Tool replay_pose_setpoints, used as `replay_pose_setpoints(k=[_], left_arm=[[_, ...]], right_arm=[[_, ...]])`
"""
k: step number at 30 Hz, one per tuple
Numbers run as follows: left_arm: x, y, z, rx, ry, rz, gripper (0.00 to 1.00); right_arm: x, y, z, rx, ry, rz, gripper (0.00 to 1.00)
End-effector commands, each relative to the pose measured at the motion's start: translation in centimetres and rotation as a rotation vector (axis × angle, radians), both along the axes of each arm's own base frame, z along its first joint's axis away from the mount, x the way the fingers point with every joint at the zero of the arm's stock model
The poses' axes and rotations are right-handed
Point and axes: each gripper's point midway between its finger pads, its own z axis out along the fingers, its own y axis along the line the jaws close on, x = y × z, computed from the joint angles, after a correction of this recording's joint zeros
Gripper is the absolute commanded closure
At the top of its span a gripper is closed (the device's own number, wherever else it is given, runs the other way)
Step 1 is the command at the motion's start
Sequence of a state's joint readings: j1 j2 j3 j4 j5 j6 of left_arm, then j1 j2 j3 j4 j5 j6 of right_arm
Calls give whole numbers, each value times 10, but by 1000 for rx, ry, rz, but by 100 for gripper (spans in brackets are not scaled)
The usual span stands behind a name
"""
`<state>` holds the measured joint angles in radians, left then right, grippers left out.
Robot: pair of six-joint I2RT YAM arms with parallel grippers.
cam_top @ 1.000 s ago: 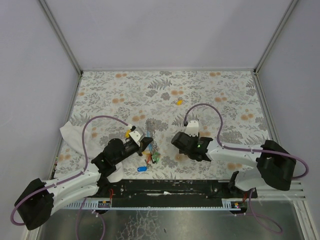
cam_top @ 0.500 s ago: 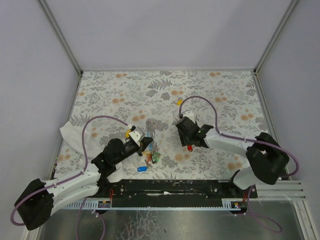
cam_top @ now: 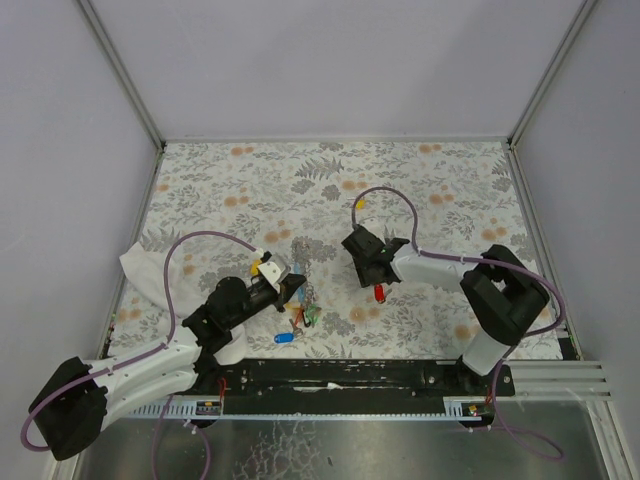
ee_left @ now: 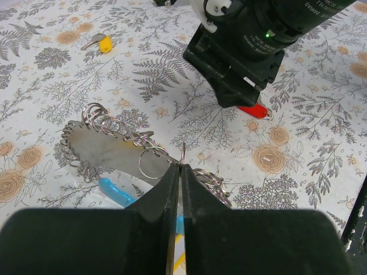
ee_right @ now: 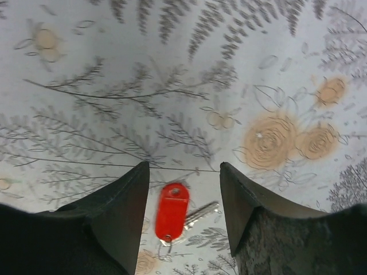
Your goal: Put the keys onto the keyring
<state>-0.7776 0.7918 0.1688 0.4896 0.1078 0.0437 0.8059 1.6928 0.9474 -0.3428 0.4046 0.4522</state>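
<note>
Red key [ee_right: 172, 211] lies flat mid-table, right of keyring [ee_left: 155, 163], head's long axis near-far, blade angled right. Right gripper [ee_right: 183, 169] has its jaws spread either side of it. Left gripper [ee_left: 179, 172] is pinched closed on a keyring loop. Yellow key [cam_top: 357, 203] lies farther off. Floral table [cam_top: 450, 180] has open room around; pale walls [cam_top: 320, 70].

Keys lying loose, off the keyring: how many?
2. Red key beneath the open right tool; yellow key farther back, alone. The keyring cluster may hide others.
</note>
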Motion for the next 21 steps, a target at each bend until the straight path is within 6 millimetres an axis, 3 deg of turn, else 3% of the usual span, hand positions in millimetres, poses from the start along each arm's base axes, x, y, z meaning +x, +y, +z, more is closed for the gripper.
replay_pose_setpoints(k=[1,7,14,17,21], left_arm=[[6,-7,38,-81,-74,-5,100],[6,-8,37,-83,-68,-11,100],[5,-9,37,-84,-67,-18,100],[5,-10,36,-82,-64,-20,100],[6,-10,36,-79,-61,-18,100]], right_arm=[[-18,-47,-1,-82,35,-139,41],[-45,-72,-3,-78,80,-217,42],[-70,-71,-5,5,142,-222,43],[-67,-65,3,50,122,-174,43],[-52,-51,28,112,34,-33,44]])
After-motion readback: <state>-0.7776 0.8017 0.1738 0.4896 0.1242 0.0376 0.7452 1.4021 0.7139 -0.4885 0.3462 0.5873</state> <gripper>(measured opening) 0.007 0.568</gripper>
